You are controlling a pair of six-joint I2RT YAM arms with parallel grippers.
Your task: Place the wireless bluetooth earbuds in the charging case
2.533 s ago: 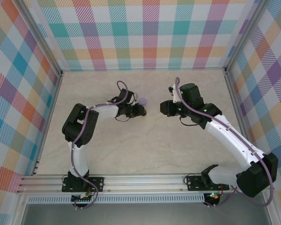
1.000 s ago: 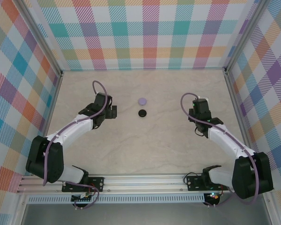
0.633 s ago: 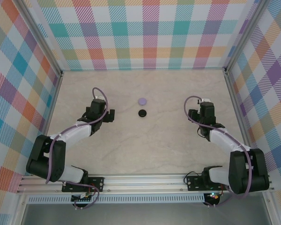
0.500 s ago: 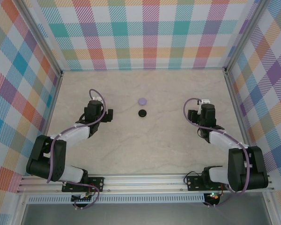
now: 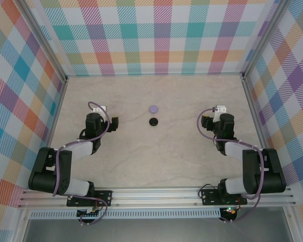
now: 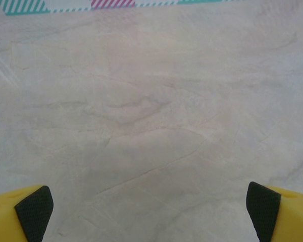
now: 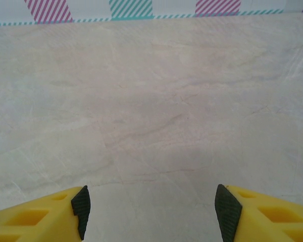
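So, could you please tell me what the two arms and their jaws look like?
Both the left arm and the right arm have white links, bulky black joints and a purple cable looping near the wrist. In the wrist views, the left gripper and the right gripper have yellow jaws tipped with black textured pads.

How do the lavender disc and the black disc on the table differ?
Colour: the lavender disc is pale purple, the black disc is dark. Position: the lavender disc lies farther from the arm bases and the black disc nearer, with a small gap between them. Both are round, look alike in size and lie on the table between the two arms.
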